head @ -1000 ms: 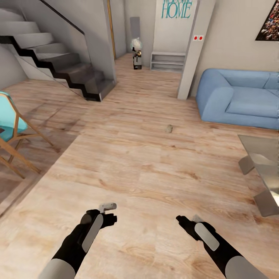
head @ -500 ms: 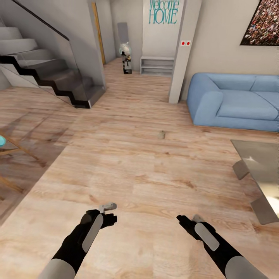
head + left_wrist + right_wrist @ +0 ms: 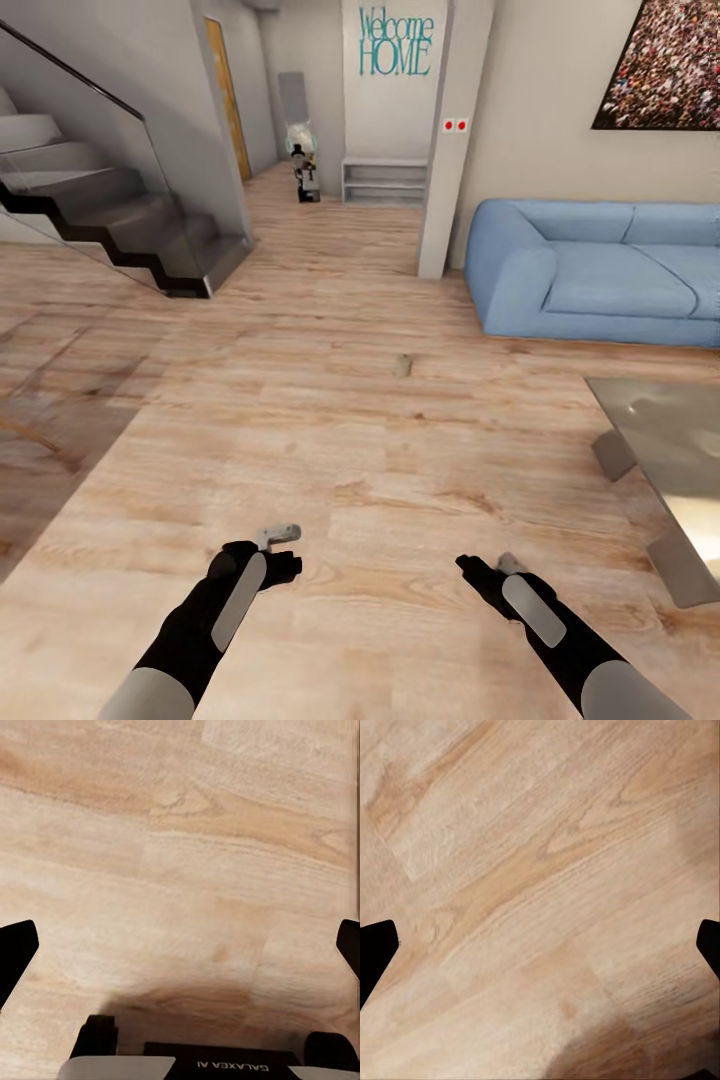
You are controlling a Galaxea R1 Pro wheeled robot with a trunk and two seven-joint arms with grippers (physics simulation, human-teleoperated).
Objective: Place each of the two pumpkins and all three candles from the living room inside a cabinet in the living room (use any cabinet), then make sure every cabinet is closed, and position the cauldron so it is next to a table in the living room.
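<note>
Facing an open living room across pale wood floor (image 3: 330,440). Far left: dark staircase (image 3: 110,215) with glass side panel. Left arm low in head view, left gripper (image 3: 283,545) over bare planks; left wrist view shows its fingertips (image 3: 16,949) far apart at the frame edges, nothing between, so released. Mid-floor, well ahead of both arms: one small stubby beige candle (image 3: 403,366), upright on the planks, apart from all furniture, nearer the sofa than the stairs. Behind it, a hallway with low grey shelf unit (image 3: 384,181) against back wall, teal "Welcome HOME" lettering (image 3: 396,42) above, and a grey pillar (image 3: 445,140) with two red dots. Right arm low, right gripper (image 3: 480,572) also over bare floor; right wrist view shows the fingertips (image 3: 376,945) spread wide, empty. Blue sofa (image 3: 590,275) against right wall under dark framed picture (image 3: 665,65). Glass-topped coffee table (image 3: 670,440) at right edge, in front of the sofa, with grey angled legs.
</note>
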